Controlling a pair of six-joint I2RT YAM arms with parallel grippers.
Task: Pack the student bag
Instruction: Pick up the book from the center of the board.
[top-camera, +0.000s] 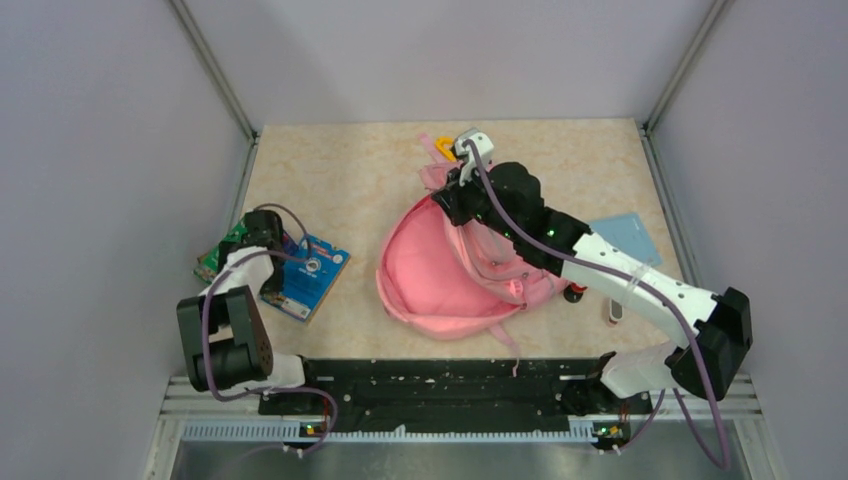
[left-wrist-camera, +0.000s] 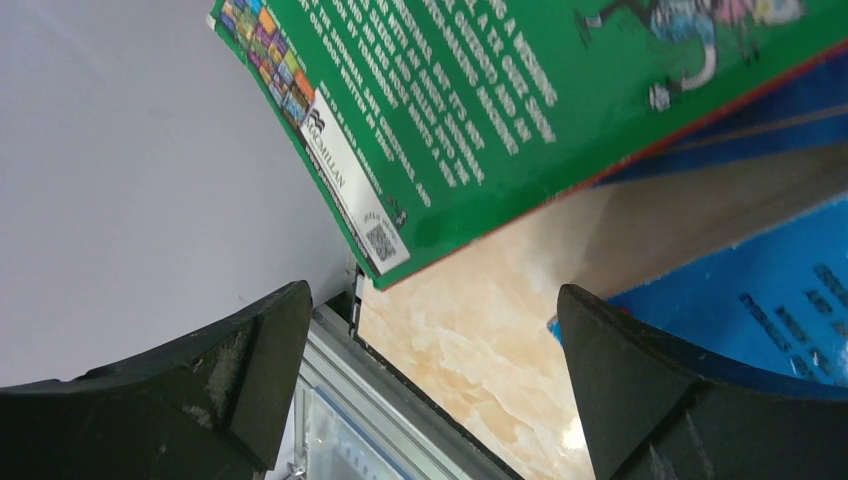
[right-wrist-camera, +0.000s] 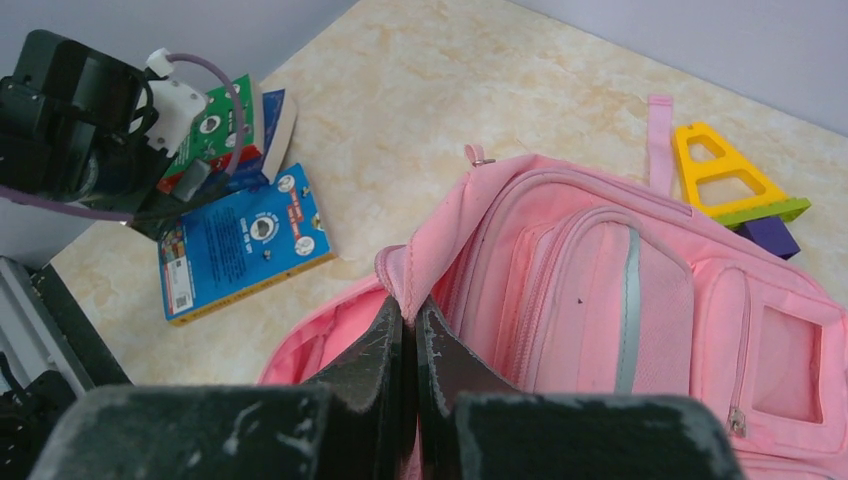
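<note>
Books lie nearest the left hand (left-wrist-camera: 430, 380), whose fingers stand wide apart with nothing between them. Just ahead of its fingertips sits the green book (left-wrist-camera: 520, 110), one corner pointing back toward the gap and its long edge running aslant across the line on which the fingers would close. The blue book (left-wrist-camera: 760, 290) lies just to that hand's right.

Well apart from this hand, farther to its right across the surface (top-camera: 340, 170), lies the student bag (top-camera: 440, 275). The right hand (right-wrist-camera: 410, 320) has its fingers pressed together on the pink rim of the bag's mouth. The lining shows below its fingertips, and the front pockets spread away ahead and to its right.

Judging from this, the left arm is the one placed to fetch a book, and the mouth opens toward its side. The coming move turns on squaring the parted fingers to the green book's slanted edge, then carrying it rightward into the opening.
</note>
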